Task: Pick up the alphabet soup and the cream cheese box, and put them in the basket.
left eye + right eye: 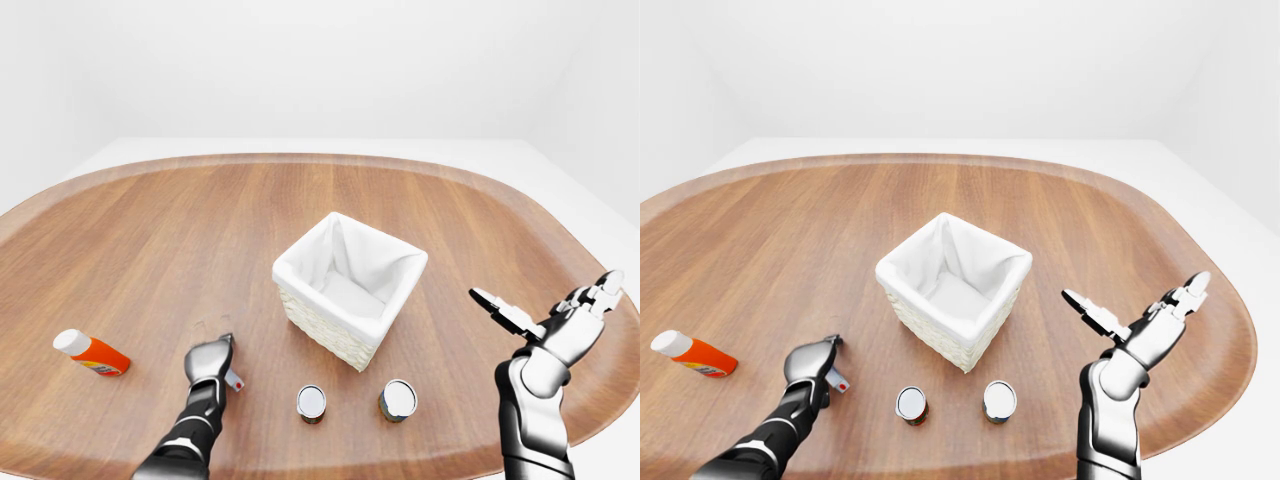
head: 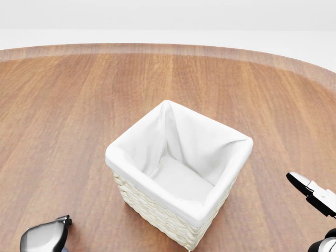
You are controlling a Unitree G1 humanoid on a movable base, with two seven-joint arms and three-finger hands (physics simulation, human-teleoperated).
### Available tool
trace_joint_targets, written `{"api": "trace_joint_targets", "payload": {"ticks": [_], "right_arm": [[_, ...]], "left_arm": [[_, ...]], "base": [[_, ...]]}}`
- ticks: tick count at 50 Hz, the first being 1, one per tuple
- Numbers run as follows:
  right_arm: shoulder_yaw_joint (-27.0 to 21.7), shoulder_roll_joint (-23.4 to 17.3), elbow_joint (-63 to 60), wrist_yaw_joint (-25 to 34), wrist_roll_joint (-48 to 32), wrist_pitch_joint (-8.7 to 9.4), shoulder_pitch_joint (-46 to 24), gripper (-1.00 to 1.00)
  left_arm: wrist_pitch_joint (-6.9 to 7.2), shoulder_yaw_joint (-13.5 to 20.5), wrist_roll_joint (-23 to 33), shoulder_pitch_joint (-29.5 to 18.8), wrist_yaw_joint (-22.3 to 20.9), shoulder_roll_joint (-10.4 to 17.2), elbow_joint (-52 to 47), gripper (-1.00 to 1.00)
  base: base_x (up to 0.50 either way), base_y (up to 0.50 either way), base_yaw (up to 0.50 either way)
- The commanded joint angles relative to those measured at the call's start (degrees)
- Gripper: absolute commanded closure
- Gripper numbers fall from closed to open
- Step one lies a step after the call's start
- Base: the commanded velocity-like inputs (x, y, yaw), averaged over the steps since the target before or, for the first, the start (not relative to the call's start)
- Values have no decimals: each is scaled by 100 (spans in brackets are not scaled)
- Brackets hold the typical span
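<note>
While the basket [image 1: 350,285] sat empty, the left hand [image 1: 208,360] curled over a small red-marked thing, grip unclear; right hand [image 1: 560,320] spread, idle; lifting seemed next

Basket [image 1: 350,288] sits mid-counter [image 1: 180,230], two cans [image 1: 312,402] [image 1: 398,399] side by side just below it in left-eye view, bottle [image 1: 91,352] lying far left, well apart from the rest.
</note>
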Motion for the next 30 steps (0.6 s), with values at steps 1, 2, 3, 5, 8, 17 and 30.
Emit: {"api": "trace_joint_targets", "payload": {"ticks": [1,2,3,5,8,17,30], "right_arm": [[4,-6,-10,0,-1,0,-1,-100],[6,-4,3,0,-1,0,-1,-100],[9,-3,4,0,-10,0,3,-100],[9,-3,14,0,-17,0,0,-100],[5,-1,-2,0,-12,0,2,-100],[2,-2,62,0,-5,0,-7,-100],[3,5,17,0,1,0,7,-100]], "left_arm": [[0,-87,-76,174,-1,-15,340,100],[0,-88,-76,170,-1,-16,349,100],[0,-90,-74,170,-1,-17,352,100],[0,-95,-72,188,-1,-23,349,100],[0,-89,-79,206,-1,-18,361,100],[0,-62,-161,417,-1,29,287,100],[0,-31,-254,809,-1,182,-376,100]], "base": [[0,0,0],[0,0,0],[0,0,0],[0,0,0],[0,0,0],[0,0,0],[0,0,0]]}}
